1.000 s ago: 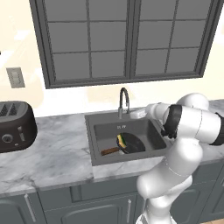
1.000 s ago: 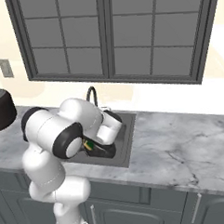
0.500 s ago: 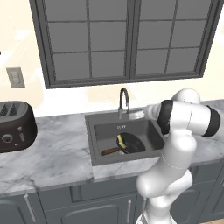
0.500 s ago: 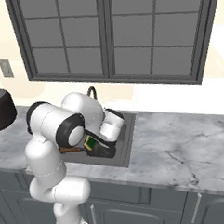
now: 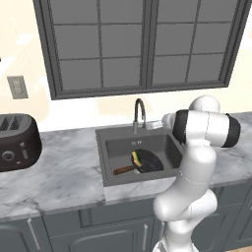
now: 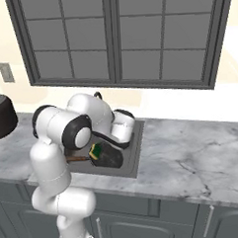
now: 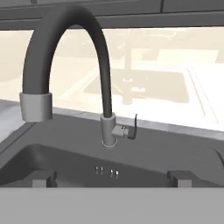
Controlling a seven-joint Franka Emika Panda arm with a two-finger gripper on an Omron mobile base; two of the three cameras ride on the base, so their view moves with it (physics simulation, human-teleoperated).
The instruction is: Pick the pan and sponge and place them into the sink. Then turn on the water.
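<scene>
The black pan (image 5: 149, 162) lies in the dark sink (image 5: 114, 148), its wooden handle (image 5: 123, 170) pointing left. The yellow-and-green sponge (image 5: 136, 158) rests on the pan's left rim. In the right base view the pan (image 6: 109, 159) and sponge (image 6: 96, 151) show just under my forearm. My gripper (image 5: 154, 125) hovers at the sink's rear, right of the gooseneck faucet (image 5: 139, 114). In the hand view my gripper (image 7: 113, 177) is open with nothing between its fingertips (image 7: 43, 177), facing the faucet (image 7: 105, 87) and its small lever (image 7: 131, 128). No water falls from the spout (image 7: 36, 107).
A black toaster (image 5: 17, 142) stands on the marble counter (image 5: 64, 172) at the far left. A window (image 5: 142, 44) rises behind the sink. Open counter (image 6: 191, 147) stretches right of the basin. My elbow (image 5: 206, 128) juts out over the sink's right side.
My hand has stayed roughly in place at the sink's rear, but the elbow has shifted left. The jaws stay open. Pan and sponge have not moved.
</scene>
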